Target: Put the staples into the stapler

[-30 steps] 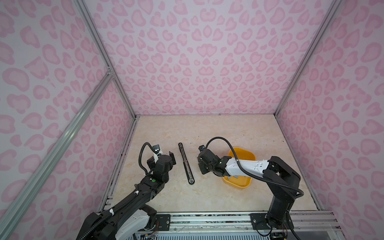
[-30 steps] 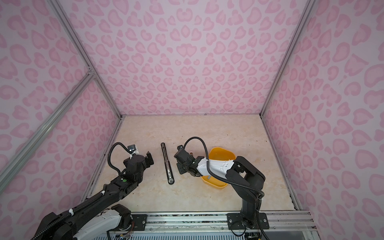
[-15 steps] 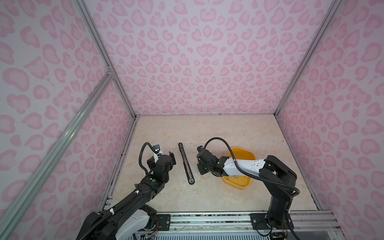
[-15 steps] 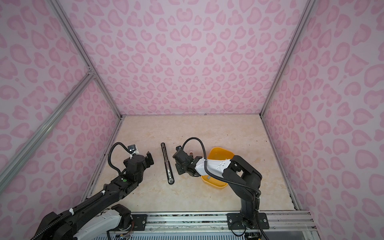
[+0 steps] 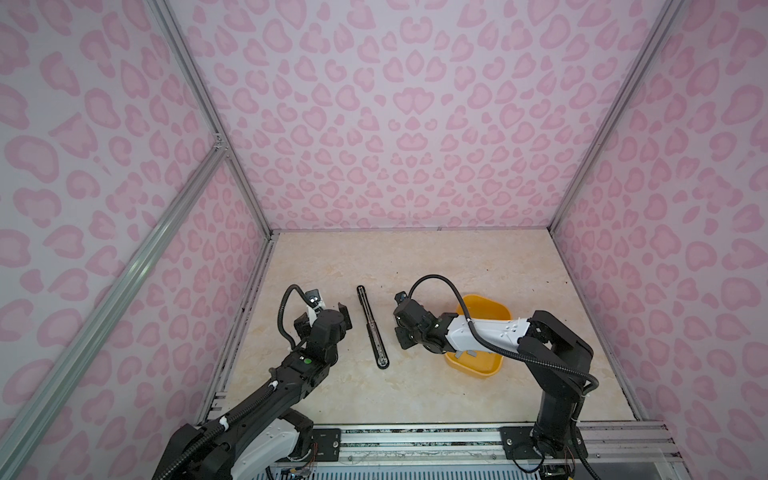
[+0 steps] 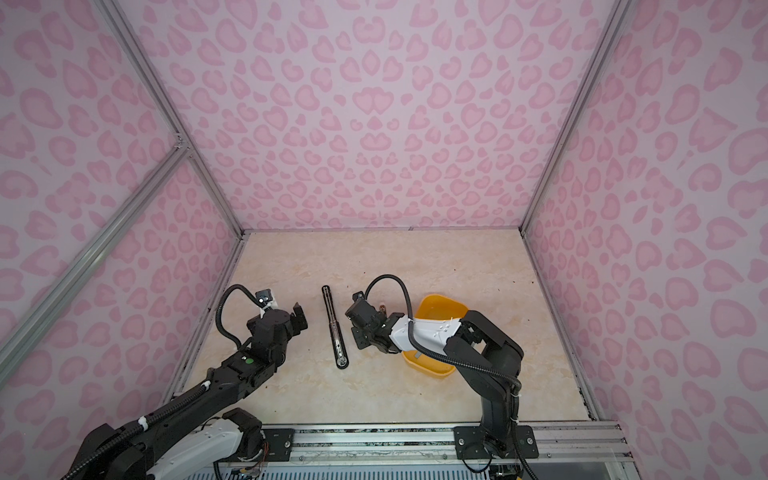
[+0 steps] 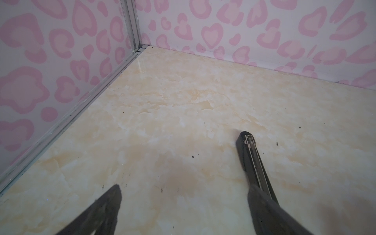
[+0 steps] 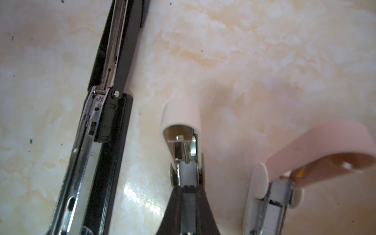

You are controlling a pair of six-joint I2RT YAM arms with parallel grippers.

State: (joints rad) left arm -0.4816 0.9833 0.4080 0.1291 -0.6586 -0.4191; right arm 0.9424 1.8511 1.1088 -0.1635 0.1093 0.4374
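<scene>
In the right wrist view my right gripper [image 8: 188, 200] is shut on a short grey strip of staples [image 8: 188, 215]. The strip lies in line with the open magazine of a small white stapler [image 8: 183, 130]. In both top views that gripper [image 5: 401, 336] sits low over the table, just right of a long black stapler [image 5: 372, 328] lying opened flat. My left gripper [image 5: 324, 318] hovers left of the black stapler. Its fingers [image 7: 107, 209] stand wide apart with nothing between them.
A pink small stapler [image 8: 317, 152] lies open beside the white one, with staples in its magazine. A yellow tub [image 5: 494, 307] stands under the right arm. The left wall rail [image 7: 67, 120] runs close to the left gripper.
The right gripper has crept slightly left, towards the black stapler, still shut on the strip. The left arm has not moved.
</scene>
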